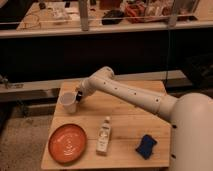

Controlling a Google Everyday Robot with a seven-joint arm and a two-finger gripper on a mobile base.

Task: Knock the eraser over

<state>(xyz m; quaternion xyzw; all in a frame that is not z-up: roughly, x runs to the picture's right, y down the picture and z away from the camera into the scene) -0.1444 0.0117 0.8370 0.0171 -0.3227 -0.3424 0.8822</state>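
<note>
Gripper is low at the back-left of the wooden table, right next to the white cup, fingers closed. I can't pick out the eraser from this view. Orange plate front-left, white bottle lying mid-front, dark blue pad front-right, all well apart from the gripper.

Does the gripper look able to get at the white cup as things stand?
Probably yes. The shut gripper hangs right beside the white cup, on its right in the camera view, with nothing visible between them. The bottle, plate and blue pad lie nearer the front, off that path.
</note>
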